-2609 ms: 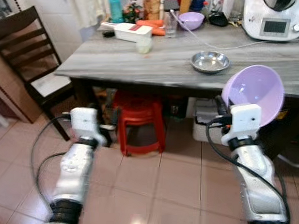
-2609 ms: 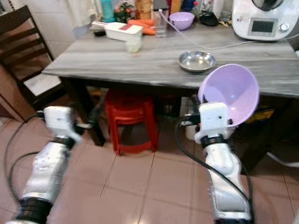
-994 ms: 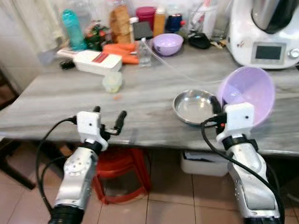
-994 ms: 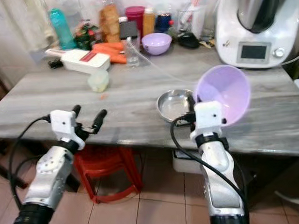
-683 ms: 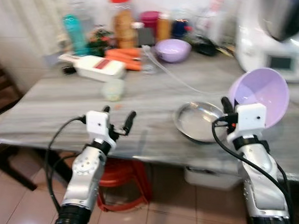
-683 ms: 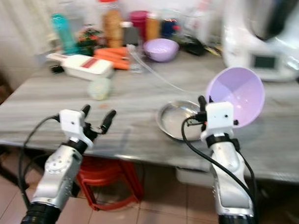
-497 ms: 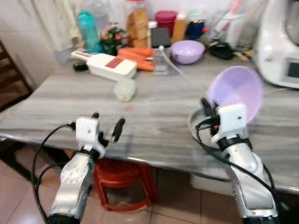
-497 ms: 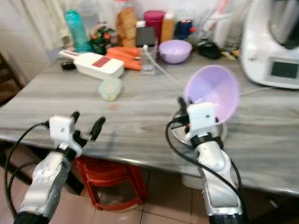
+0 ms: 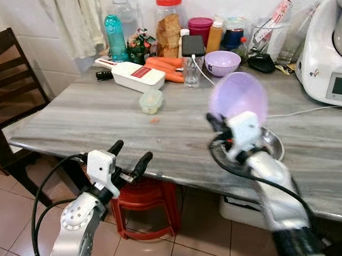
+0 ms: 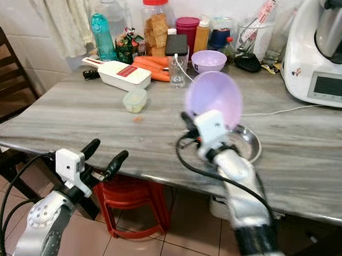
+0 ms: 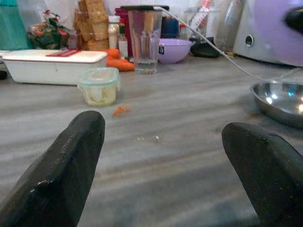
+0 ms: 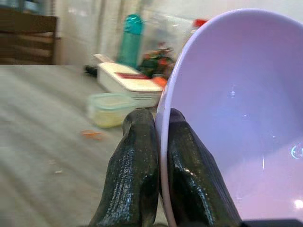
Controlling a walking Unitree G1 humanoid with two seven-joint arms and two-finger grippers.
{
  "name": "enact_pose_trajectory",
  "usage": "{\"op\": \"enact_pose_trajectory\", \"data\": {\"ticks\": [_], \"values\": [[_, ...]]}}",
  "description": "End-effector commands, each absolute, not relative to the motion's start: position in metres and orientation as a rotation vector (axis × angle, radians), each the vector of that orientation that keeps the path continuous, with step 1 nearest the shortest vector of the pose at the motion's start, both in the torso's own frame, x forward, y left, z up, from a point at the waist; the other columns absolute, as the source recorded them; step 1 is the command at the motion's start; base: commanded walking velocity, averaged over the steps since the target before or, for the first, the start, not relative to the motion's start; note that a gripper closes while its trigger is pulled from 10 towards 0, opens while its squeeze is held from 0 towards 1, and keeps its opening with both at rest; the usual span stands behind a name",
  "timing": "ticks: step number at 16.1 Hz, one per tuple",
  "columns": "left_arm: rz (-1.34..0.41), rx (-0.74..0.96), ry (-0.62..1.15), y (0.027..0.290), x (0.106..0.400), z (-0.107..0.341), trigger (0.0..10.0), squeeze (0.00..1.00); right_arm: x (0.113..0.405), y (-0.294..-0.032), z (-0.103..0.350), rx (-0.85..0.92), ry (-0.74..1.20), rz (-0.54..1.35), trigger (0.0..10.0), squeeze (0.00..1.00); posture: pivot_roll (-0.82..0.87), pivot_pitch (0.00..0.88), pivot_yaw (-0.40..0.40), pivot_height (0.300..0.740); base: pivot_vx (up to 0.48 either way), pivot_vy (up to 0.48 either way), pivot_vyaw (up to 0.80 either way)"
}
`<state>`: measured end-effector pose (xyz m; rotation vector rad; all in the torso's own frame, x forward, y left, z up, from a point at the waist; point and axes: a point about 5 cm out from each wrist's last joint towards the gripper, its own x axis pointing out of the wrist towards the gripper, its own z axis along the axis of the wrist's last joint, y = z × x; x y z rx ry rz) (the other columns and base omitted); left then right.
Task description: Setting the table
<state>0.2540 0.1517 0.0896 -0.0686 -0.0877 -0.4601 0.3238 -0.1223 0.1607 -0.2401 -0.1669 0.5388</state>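
A lilac plastic bowl (image 9: 238, 96) is pinched by its rim in my right gripper (image 12: 158, 156), which is shut on it and holds it tilted above the grey table (image 9: 92, 122), just left of a steel bowl (image 9: 271, 144). The bowl's rim (image 12: 163, 118) runs between the two black fingers in the right wrist view. My left gripper (image 9: 129, 158) hangs open at the table's front edge, with nothing between its fingers (image 11: 71, 161). A second lilac bowl (image 9: 222, 62) stands at the back of the table.
At the back stand a glass (image 9: 191, 72), bottles and jars (image 9: 168, 24), carrots (image 9: 165, 63), a white slicer box (image 9: 138, 76) and a white kitchen machine (image 9: 333, 55). A small lidded tub (image 9: 150, 101) sits mid-table. A red stool (image 9: 143, 197) is underneath, a dark chair (image 9: 10, 72) at left.
The camera has shifted. My right arm has swung the lilac bowl leftward, from the right of the steel bowl to its left side. The left gripper stays open near the table edge.
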Motion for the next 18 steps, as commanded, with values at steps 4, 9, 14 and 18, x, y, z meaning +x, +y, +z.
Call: {"op": "enact_pose_trajectory", "data": {"ticks": [4,9,14,18], "values": [[-0.491,-0.04,-0.105,0.15,0.253,0.095,10.0,0.0,0.342,-0.1,0.155,-0.234,-0.128,0.625,10.0,0.0,-0.11,0.032,0.069,0.74,0.0,0.0,0.0],[-0.537,-0.063,-0.093,0.147,0.25,0.094,10.0,0.0,0.347,-0.093,0.13,-0.264,-0.041,0.671,10.0,0.0,-0.09,0.031,0.065,0.74,0.0,0.0,0.0],[-0.619,-0.123,-0.087,0.143,0.247,0.096,10.0,0.0,0.347,-0.092,0.121,-0.281,-0.031,0.682,10.0,0.35,-0.09,0.034,0.069,0.74,0.0,0.0,0.0],[-0.693,-0.166,-0.047,0.139,0.244,0.095,10.0,0.0,0.348,-0.088,0.118,-0.291,-0.043,0.69,10.0,0.87,-0.09,0.034,0.069,0.74,0.0,0.0,0.0]]}}
